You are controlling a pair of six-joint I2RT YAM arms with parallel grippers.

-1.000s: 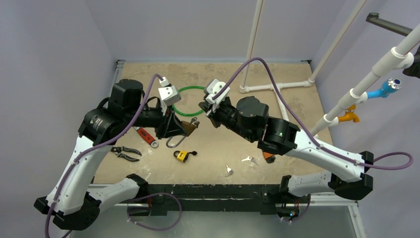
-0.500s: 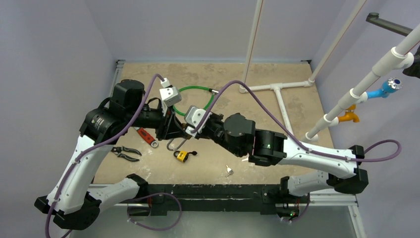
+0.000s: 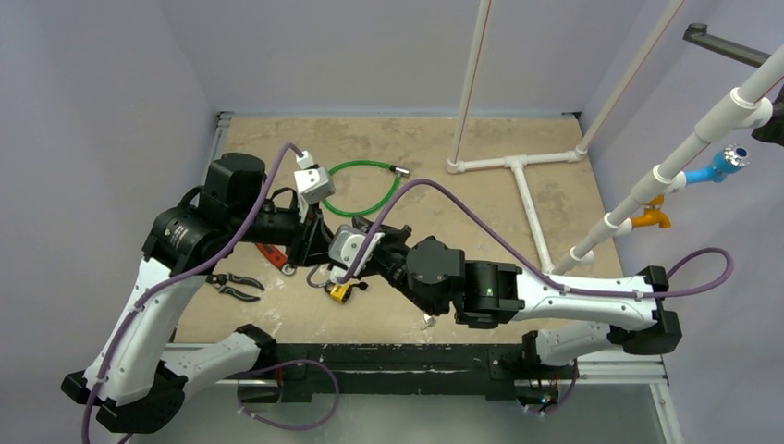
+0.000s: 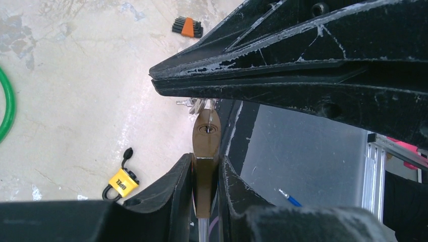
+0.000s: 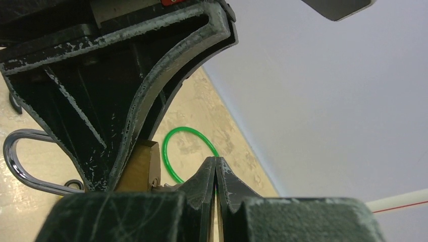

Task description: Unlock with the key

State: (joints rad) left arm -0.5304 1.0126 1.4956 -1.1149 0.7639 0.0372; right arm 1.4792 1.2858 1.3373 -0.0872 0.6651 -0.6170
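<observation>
Fingers of the left gripper (image 4: 206, 167) clamp a brown padlock (image 4: 205, 143) by its body, over the table (image 3: 462, 199). A key (image 4: 201, 105) sits at its keyhole, just under the right gripper (image 5: 216, 161), whose fingers are pressed together.

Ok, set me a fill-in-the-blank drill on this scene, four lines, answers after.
1. The brown padlock is clamped between the ____ arm's fingers.
2. The small padlock lying on the table is ____.
3. The cable looped on the table is ____.
4. The key sits in the brown padlock's ____.

Missing words: left; yellow; green; keyhole.
</observation>
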